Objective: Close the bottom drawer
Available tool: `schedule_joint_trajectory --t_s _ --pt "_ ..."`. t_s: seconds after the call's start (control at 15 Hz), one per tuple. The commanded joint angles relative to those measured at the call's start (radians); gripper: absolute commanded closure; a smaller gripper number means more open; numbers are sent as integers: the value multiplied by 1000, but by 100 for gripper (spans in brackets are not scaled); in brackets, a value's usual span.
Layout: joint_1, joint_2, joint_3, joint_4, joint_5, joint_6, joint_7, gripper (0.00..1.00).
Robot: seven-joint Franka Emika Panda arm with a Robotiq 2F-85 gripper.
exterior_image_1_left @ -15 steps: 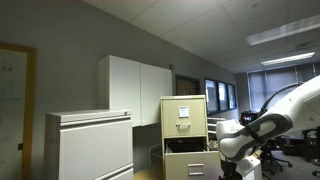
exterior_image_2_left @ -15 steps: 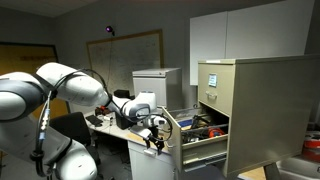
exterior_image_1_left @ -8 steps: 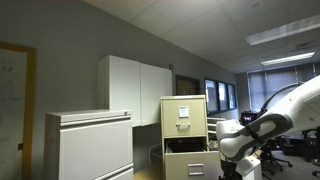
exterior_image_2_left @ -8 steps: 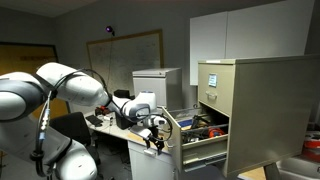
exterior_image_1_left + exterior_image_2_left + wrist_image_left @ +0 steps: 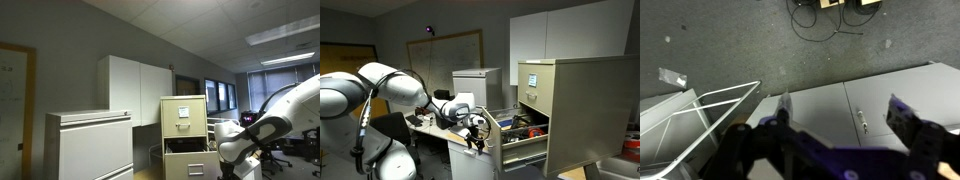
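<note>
- Bottom drawer (image 5: 523,148) stands pulled out; the approach step seems in hand;
- gripper (image 5: 477,138) near its front, fingers spread, empty;
- next: push the front squarely inward.

Gripper (image 5: 477,139) beside the open bottom drawer (image 5: 525,148)

In the wrist view we see the floor (image 5: 730,45), a dark grey speckled carpet that fills the upper half. At 12 o'clock, loops of black cable (image 5: 818,22) lie on it and run off the top edge. Toward 9 o'clock a small pale tag (image 5: 672,78) lies on the carpet. At 8 o'clock a white wire frame (image 5: 702,108) sits over the carpet; we cannot tell whether it touches.
</note>
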Motion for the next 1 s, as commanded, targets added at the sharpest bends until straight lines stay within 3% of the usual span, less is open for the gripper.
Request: schedule_joint_trajectory --t_s 0.0,0.07,0.2,0.4,0.73,0.93 --pt "-41 19 115 -24 -97 106 189 0" --pt "-42 33 146 -30 -124 155 239 23" --pt "-55 78 211 -28 -202 276 337 32" --pt "-141 140 353 -38 -435 475 529 58" --pt "-430 141 675 -9 -882 651 858 95" --pt "-569 117 818 39 -1138 708 1048 100"
